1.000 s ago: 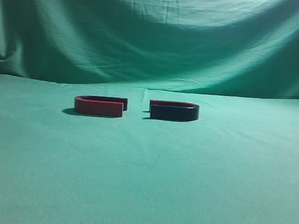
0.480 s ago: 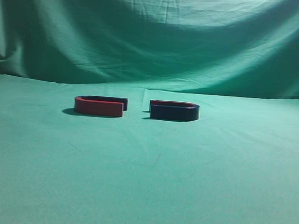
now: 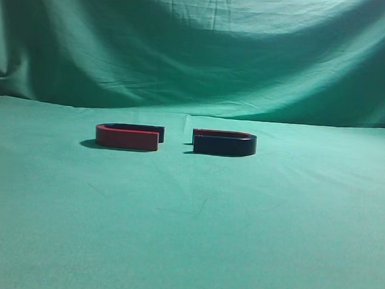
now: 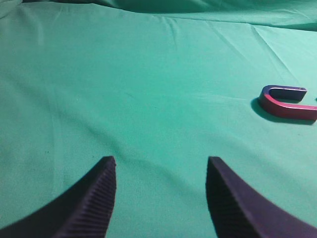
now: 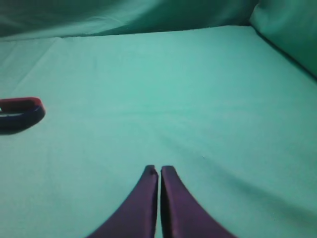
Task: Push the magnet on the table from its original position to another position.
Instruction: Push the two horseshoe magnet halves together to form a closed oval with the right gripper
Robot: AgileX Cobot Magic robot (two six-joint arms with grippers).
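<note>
Two red-and-dark-blue horseshoe magnets lie flat on the green cloth in the exterior view, open ends facing each other with a gap between. The left magnet (image 3: 128,136) shows its red side, the right magnet (image 3: 224,142) its dark side. The left magnet also shows at the right edge of the left wrist view (image 4: 287,102). The right magnet shows at the left edge of the right wrist view (image 5: 20,114). My left gripper (image 4: 161,166) is open and empty, far from its magnet. My right gripper (image 5: 159,170) is shut and empty, well to the right of its magnet. Neither arm shows in the exterior view.
Green cloth (image 3: 192,237) covers the table and hangs as a backdrop (image 3: 199,46) behind it. A raised fold of cloth (image 5: 290,34) sits at the far right in the right wrist view.
</note>
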